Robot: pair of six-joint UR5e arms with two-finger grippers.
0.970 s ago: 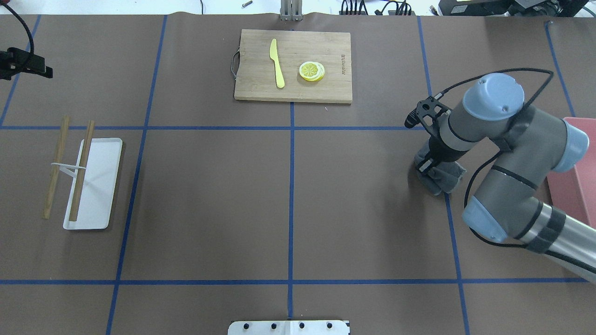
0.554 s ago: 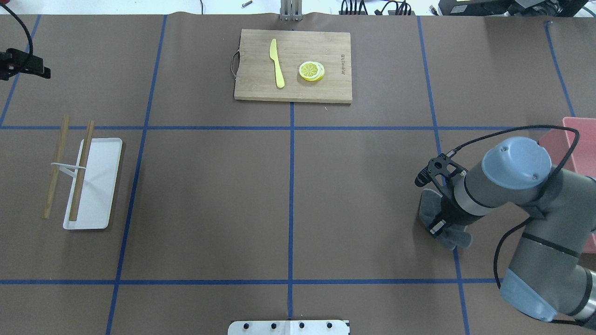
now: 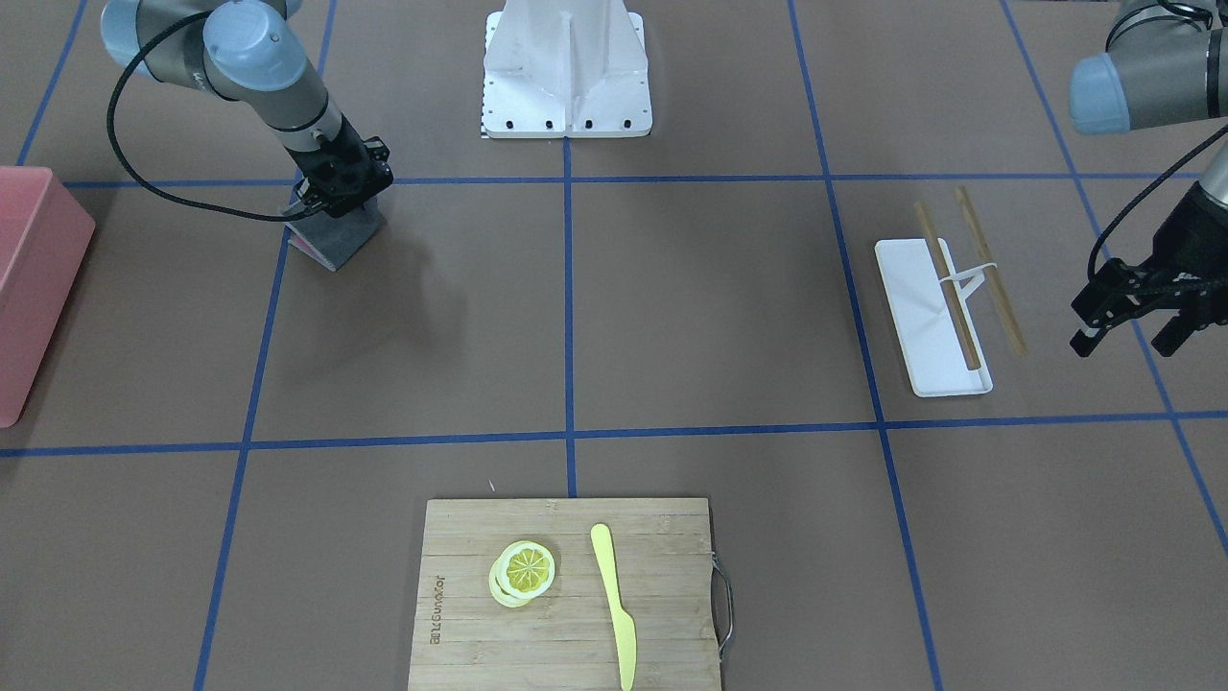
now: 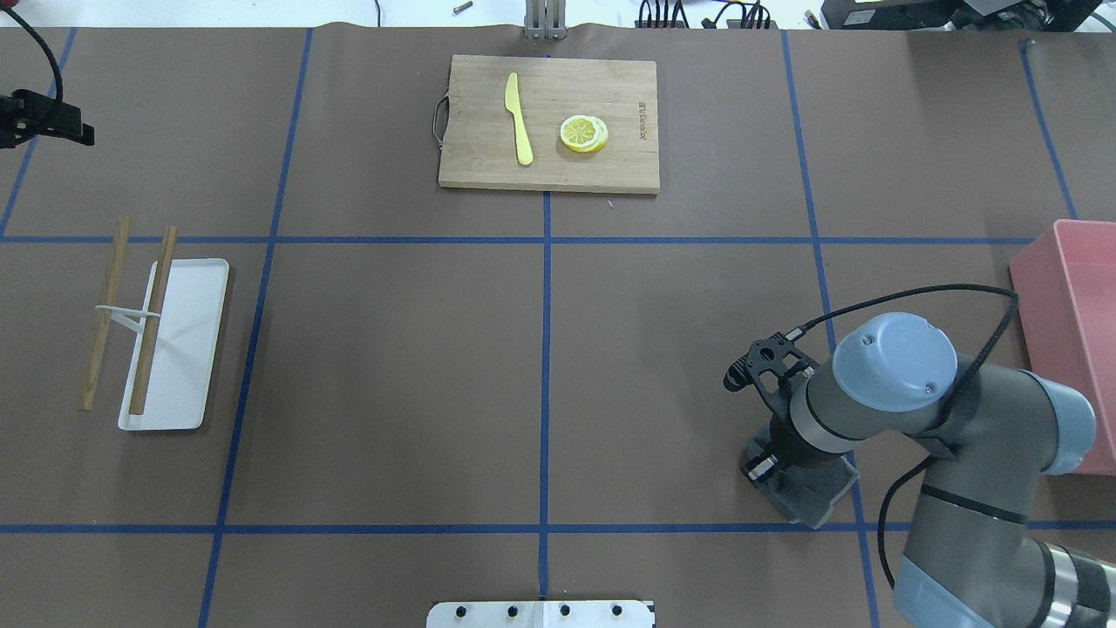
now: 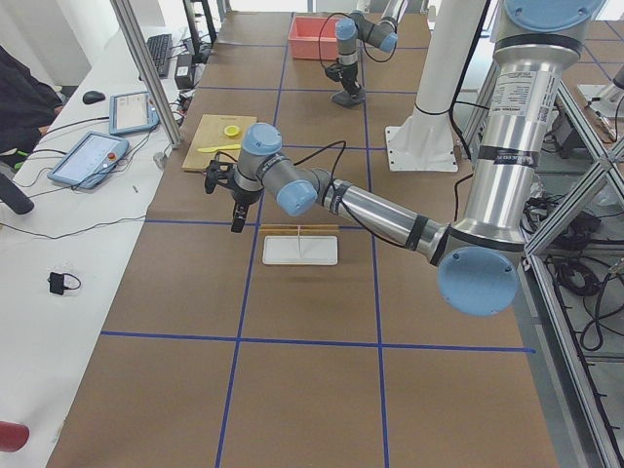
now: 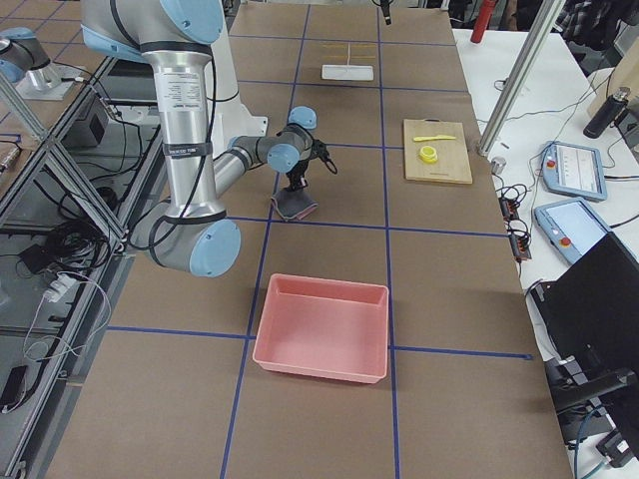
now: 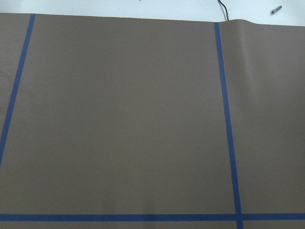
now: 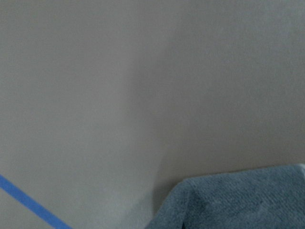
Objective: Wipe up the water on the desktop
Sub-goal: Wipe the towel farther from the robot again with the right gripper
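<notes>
The desktop is matte brown with blue tape lines; I see no water on it. My right gripper points down and is shut on a grey cloth, pressing it onto the desktop by a tape crossing near the robot's side. The cloth also shows in the front view, the right side view and the right wrist view. The right gripper has its fingertips hidden by the cloth. My left gripper is open and empty, hovering at the table's left side beyond the chopsticks.
A bamboo cutting board with a yellow knife and lemon slices lies at the far middle. A white tray with two chopsticks sits at the left. A pink bin stands right of the right arm.
My right gripper has dragged the grey cloth across the desktop toward the robot's side, from beside the middle tape line to just above the near tape line. The left arm has stayed put.
</notes>
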